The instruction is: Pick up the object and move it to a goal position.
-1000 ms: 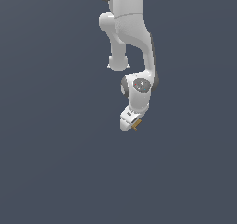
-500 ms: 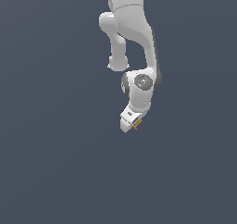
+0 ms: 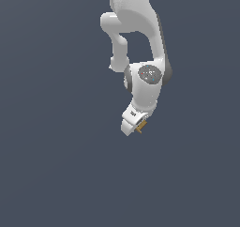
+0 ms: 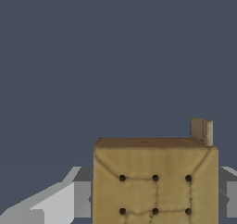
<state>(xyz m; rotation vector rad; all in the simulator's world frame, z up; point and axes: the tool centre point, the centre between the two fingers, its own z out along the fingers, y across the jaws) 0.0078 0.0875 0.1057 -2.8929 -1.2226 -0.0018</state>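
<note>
The object is a tan-brown, roughly square block with dark dots on its face. In the wrist view the block [image 4: 155, 181] sits between my two fingers [image 4: 60, 202], which press on both its sides. In the exterior view only a small tan sliver of the block [image 3: 141, 125] shows at the tip of my white gripper [image 3: 137, 125], held off the ground. The gripper is shut on the block. No goal marker shows in either view.
The white arm [image 3: 140, 43] hangs down from the top of the exterior view. All around it is a plain dark grey-blue ground [image 3: 56, 174].
The arm and gripper, with the block in it, have moved slightly up and toward the exterior view's right. The grip has not changed.
</note>
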